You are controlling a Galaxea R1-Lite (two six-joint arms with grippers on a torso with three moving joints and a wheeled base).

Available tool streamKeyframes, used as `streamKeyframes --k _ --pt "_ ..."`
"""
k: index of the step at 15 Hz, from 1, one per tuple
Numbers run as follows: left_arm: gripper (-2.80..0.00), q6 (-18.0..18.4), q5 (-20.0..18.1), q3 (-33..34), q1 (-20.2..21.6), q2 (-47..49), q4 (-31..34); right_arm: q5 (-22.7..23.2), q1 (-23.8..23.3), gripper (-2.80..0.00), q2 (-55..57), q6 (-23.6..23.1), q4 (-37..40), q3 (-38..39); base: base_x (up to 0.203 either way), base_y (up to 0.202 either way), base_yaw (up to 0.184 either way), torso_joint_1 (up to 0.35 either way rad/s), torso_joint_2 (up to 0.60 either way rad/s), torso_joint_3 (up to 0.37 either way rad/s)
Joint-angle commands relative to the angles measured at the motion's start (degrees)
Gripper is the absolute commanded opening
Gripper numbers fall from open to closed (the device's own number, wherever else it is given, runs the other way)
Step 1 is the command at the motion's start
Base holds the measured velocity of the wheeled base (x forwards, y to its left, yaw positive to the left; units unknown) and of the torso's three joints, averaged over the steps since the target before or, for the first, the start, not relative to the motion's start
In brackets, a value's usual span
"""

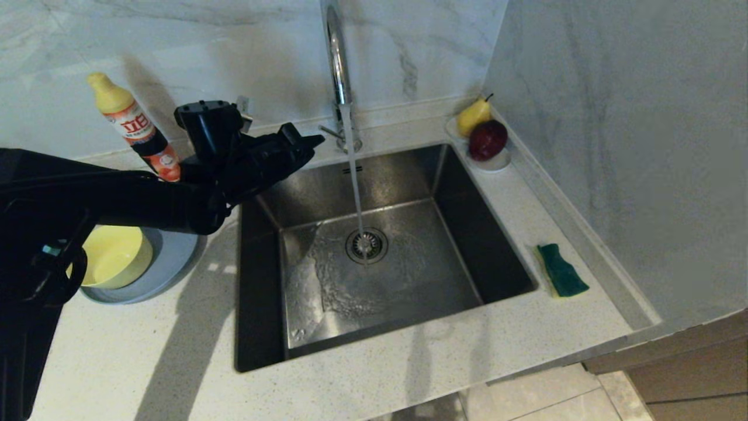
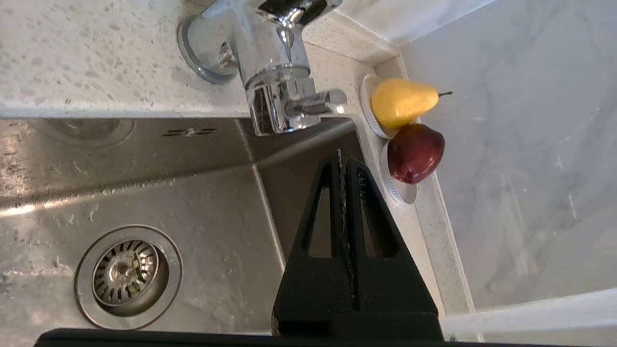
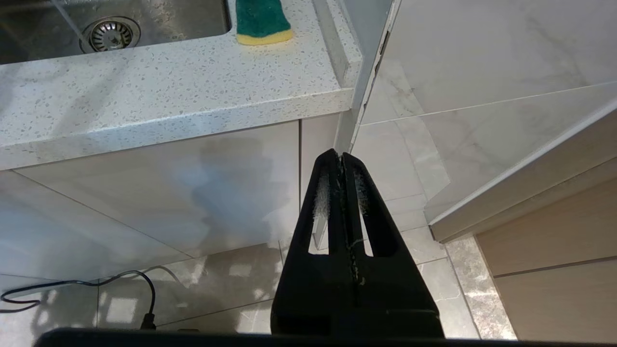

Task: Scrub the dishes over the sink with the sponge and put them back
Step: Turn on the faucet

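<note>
My left gripper [image 1: 315, 140] hangs shut and empty over the sink's [image 1: 263, 292] back left corner, its tips close to the chrome tap [image 1: 339, 70]. In the left wrist view the left gripper [image 2: 343, 156] points toward the tap handle [image 2: 315, 103]. Water runs from the tap onto the drain strainer [image 1: 366, 245]. The yellow bowl [image 1: 114, 254] sits on the grey-blue plate [image 1: 169, 257] on the counter left of the sink, partly hidden by my arm. The green-and-yellow sponge [image 1: 561, 271] lies on the counter right of the sink. My right gripper [image 3: 341, 156] is shut and empty, held above counter height in front of the counter.
A yellow-capped detergent bottle [image 1: 137, 126] stands at the back left behind my arm. Two white saucers, one with a pear [image 1: 473, 115] and one with a red apple [image 1: 488, 139], sit in the back right corner. Marble walls close off the back and right.
</note>
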Motion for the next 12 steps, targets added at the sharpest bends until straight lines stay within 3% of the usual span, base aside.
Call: streamKeyframes --k 1,4,8,9,12 --pt "-2.80 -0.24 0.06 -0.63 0.17 -0.74 -0.30 -0.05 0.02 -2.80 -0.11 0.02 0.00 0.01 0.000 0.000 0.000 0.000 0.00 0.000" --pt "-2.80 -0.43 0.32 -2.99 2.42 -2.78 0.19 -0.07 0.02 -2.80 -0.11 0.02 0.00 0.01 0.000 0.000 0.000 0.000 0.00 0.000" --pt "-2.80 0.29 1.42 -1.18 4.92 -10.28 0.73 0.02 0.02 -2.80 -0.11 0.02 0.00 0.01 0.000 0.000 0.000 0.000 0.00 0.000" --pt "-2.80 2.27 2.74 0.45 5.08 -12.82 1.74 0.02 0.02 -2.80 -0.11 0.02 0.00 0.01 0.000 0.000 0.000 0.000 0.00 0.000" --pt "-2.80 15.89 10.08 9.60 5.23 -21.72 4.36 0.02 0.02 -2.80 -0.11 0.02 0.00 0.01 0.000 0.000 0.000 0.000 0.00 0.000"
